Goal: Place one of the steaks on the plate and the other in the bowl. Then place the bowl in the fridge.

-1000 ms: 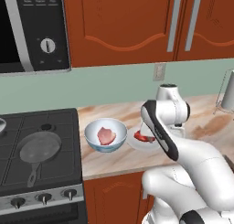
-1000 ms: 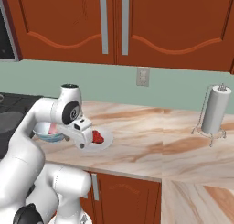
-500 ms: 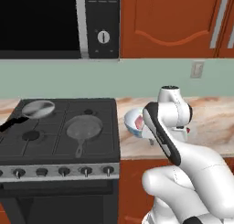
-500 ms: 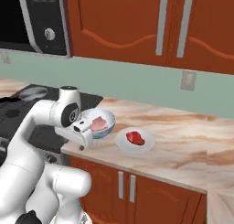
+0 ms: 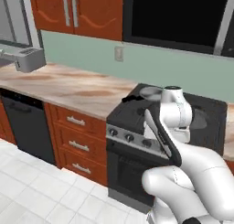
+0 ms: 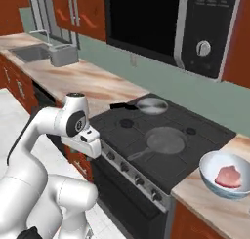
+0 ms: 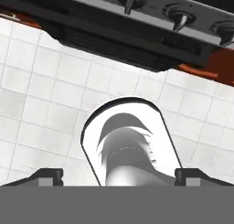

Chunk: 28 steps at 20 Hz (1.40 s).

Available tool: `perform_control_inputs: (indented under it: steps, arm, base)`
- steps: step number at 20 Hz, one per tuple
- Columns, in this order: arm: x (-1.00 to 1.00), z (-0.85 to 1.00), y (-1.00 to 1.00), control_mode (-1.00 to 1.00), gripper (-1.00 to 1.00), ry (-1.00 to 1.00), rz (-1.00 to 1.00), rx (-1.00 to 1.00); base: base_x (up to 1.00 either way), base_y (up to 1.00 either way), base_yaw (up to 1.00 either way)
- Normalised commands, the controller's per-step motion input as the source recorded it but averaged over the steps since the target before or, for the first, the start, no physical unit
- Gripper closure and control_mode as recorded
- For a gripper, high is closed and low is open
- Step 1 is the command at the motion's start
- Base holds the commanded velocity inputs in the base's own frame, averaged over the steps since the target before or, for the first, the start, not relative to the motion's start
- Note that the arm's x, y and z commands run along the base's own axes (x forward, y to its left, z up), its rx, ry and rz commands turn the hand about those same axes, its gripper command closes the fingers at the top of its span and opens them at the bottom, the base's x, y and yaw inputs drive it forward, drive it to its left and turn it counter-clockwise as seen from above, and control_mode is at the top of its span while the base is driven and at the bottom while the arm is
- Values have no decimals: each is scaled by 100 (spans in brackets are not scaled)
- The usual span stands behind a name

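Arm folded up tight, elbow high — gripper [image 7: 119,173] aims down, fingers [image 7: 45,175] set wide apart, nothing btwn.

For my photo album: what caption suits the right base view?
White robot arm beside a black stove, a steak resting in the bowl.

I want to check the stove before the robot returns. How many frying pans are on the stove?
2. One frying pan sits near the middle of the stove; the other is at its back left corner. The arm hides part of the stove in the left base view.
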Motion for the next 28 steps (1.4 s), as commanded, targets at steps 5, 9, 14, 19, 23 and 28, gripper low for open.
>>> perform_control_inputs:
  steps: [5,9,14,19,23,28]
  arm:
    - [0,0,0,100,-100,0,0,0]
    - [0,0,0,100,-100,0,0,0]
    - [0,0,0,100,-100,0,0,0]
    - [0,0,0,100,-100,0,0,0]
    - [0,0,0,100,-100,0,0,0]
    - [0,0,0,100,-100,0,0,0]
  base:
    - [0,100,79]
    - [23,95,70]
    - [75,100,34]
    - [85,100,-9]
    - [74,100,-24]
    - [68,100,-25]
